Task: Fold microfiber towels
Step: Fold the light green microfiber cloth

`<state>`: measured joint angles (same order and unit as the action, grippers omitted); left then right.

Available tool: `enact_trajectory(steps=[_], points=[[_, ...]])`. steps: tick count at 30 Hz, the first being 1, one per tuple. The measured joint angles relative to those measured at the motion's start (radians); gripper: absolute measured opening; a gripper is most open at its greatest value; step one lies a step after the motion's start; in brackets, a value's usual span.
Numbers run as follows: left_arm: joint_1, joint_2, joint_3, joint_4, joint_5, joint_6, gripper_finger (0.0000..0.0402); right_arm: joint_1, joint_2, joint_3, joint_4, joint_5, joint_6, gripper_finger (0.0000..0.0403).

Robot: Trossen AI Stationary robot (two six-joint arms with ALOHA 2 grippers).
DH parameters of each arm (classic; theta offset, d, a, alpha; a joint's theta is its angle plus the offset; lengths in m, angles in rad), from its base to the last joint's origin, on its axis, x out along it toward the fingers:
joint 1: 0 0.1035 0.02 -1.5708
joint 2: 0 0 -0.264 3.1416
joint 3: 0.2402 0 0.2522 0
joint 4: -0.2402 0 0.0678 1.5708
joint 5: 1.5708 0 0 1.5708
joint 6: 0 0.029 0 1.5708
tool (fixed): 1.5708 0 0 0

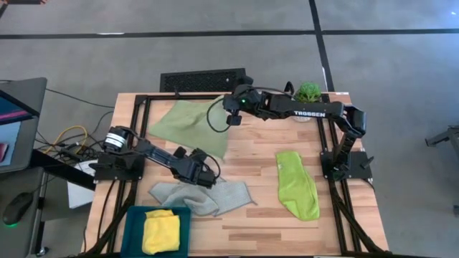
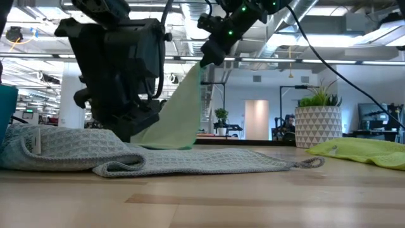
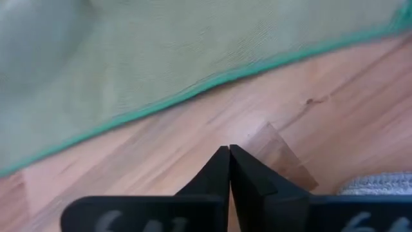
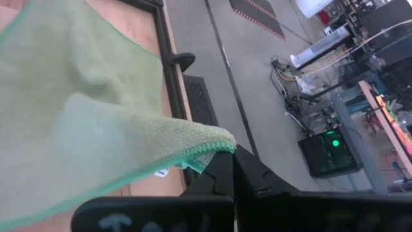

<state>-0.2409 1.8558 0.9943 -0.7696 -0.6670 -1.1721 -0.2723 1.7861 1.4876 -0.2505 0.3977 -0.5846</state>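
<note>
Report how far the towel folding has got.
Done: yellow towel folded in the teal bin. In hand: right gripper shut on a lifted corner of the sage green towel; left gripper shut, empty. Left: grey-green towel, rumpled, and lime green towel, folded long.

A sage green towel [image 1: 188, 123] drapes across the counter's far left, one corner lifted off the wood. A pale grey-green towel [image 1: 204, 194] lies rumpled near the front edge, a lime green towel [image 1: 296, 184] lies folded long at right, and a bright yellow towel [image 1: 161, 231] sits bunched at front left.
</note>
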Motion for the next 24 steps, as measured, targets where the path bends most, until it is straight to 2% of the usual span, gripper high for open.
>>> enact_trajectory(steps=[4, 8, 16, 21, 24], points=[[0.000, -0.017, 0.047, -0.079, -0.018, 0.007, 0.0000, -0.006, -0.019, 0.002, -0.023, 0.000, 0.001, 0.0008], [0.001, -0.018, 0.100, -0.068, -0.027, 0.062, 0.0002, -0.011, -0.035, 0.002, -0.030, -0.002, 0.007, 0.0008], [0.009, -0.016, 0.112, 0.199, 0.000, 0.291, 0.0011, -0.012, -0.060, 0.000, -0.073, -0.004, 0.008, 0.0008], [0.021, -0.001, 0.113, 0.307, 0.019, 0.458, 0.0051, -0.010, -0.075, 0.000, -0.082, -0.008, 0.042, 0.0008], [0.020, 0.014, 0.111, 0.328, 0.022, 0.641, 0.0078, -0.011, -0.076, 0.000, -0.109, -0.041, 0.046, 0.0008]])
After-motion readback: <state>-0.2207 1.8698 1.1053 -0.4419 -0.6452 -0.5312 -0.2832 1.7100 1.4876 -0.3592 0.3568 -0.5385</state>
